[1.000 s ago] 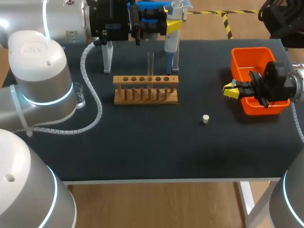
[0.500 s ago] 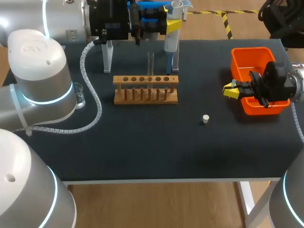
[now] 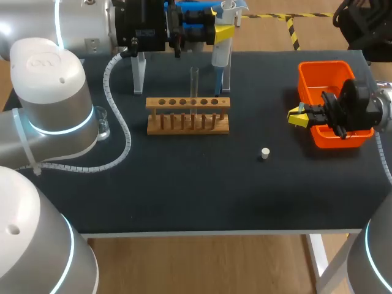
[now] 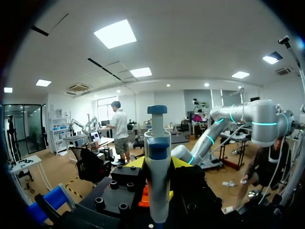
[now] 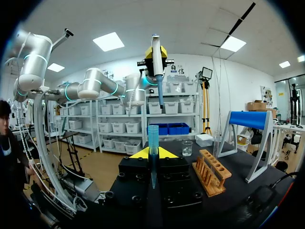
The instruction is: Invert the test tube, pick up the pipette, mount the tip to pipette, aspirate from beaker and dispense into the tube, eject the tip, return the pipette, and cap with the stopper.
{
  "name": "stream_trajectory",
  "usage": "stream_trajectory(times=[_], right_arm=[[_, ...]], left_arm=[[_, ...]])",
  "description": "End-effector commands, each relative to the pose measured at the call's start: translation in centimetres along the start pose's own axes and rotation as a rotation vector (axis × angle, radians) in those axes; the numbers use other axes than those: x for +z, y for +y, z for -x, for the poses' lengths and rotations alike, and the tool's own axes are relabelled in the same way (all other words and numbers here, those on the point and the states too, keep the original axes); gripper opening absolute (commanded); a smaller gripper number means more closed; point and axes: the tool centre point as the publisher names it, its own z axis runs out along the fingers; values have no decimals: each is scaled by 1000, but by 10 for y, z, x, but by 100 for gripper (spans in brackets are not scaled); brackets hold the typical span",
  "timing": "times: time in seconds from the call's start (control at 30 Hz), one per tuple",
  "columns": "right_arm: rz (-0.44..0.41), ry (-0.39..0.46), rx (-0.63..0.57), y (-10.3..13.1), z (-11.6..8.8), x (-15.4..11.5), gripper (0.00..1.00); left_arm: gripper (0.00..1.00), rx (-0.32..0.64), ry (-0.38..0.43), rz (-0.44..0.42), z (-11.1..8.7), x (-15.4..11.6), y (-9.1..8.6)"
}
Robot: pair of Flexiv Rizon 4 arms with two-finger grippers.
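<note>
Pipette (image 4: 157, 157): white cylindrical barrel with a blue plunger knob, clamped upright between my left fingers (image 3: 224, 32) above the far edge of the counter (image 3: 184, 184). My right fingers (image 5: 164, 153) are clamped on a translucent blue conical tip (image 5: 152, 143), by the orange plastic bin (image 3: 324, 65). The clear test tube (image 3: 194, 82) stands upright in the wooden rack (image 3: 188, 116). The clear beaker (image 3: 101, 122) sits near the rack. The small white stopper (image 3: 264, 153) lies apart on the dark matte surface.

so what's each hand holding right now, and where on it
Left hand grips the pipette around its body; right hand grips the blue tip about midway along it.
</note>
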Motion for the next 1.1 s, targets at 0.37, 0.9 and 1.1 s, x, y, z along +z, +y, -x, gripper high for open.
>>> stream_trajectory(times=[0.37, 0.9, 1.1], right_arm=[[-9, -23, 10, -5, 4, 6, 0], [-31, -5, 7, -2, 3, 48, 0], [-24, 4, 10, -1, 0, 64, 0]], left_arm=[[0, 0, 4, 2, 1, -2, -1], [0, 0, 4, 2, 1, -2, -1], [0, 0, 4, 2, 1, -2, -1]])
